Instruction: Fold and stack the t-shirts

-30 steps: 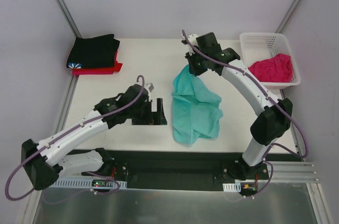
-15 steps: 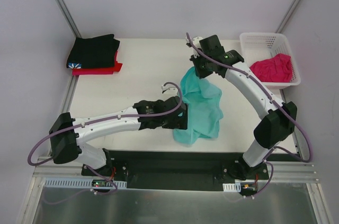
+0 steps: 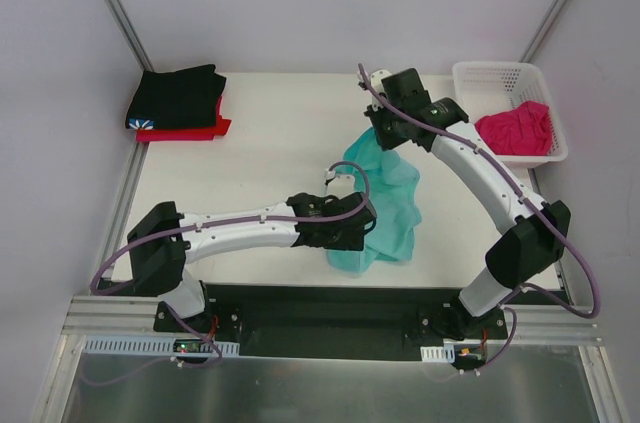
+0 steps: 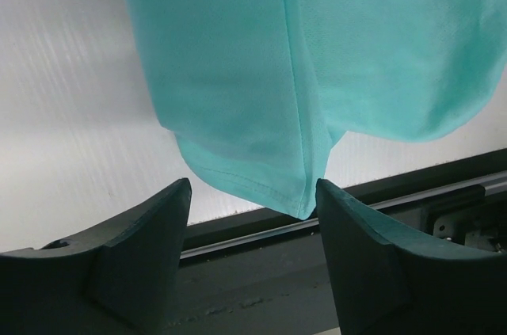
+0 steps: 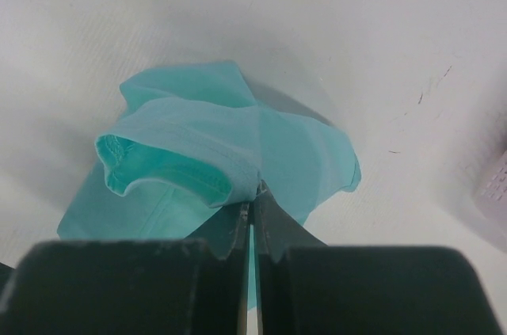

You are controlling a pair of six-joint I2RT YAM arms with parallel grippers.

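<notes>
**Two Stacked, Two Remaining**

Far left of the left gripper (image 3: 350,230), the black cloth t-shirt (image 3: 178,93) lies folded on the red cloth t-shirt (image 3: 195,130). The left gripper is spread at the hem of the teal-green cloth t-shirt (image 3: 392,205). The right gripper (image 3: 383,130) pinches that shirt, which is unfolded. To its right, the white plastic lattice basket (image 3: 495,81) holds the crumpled magenta-pink cloth t-shirt (image 3: 515,128).

The left arm (image 3: 240,230) stretches out low from its base toward the right, its long links nearly level; its wrist bends slightly toward the near edge; the left gripper (image 3: 360,233) has its fingers (image 4: 135,256) spread wide apart, tips pointing mostly downward; the right arm (image 3: 480,171) rises from its base to a raised elbow, then reaches back and leftward; the right gripper (image 3: 386,135) points downward, its fingers (image 5: 271,228) pressed tightly together, pinching a fold of the teal-green t-shirt (image 5: 277,145).
</notes>
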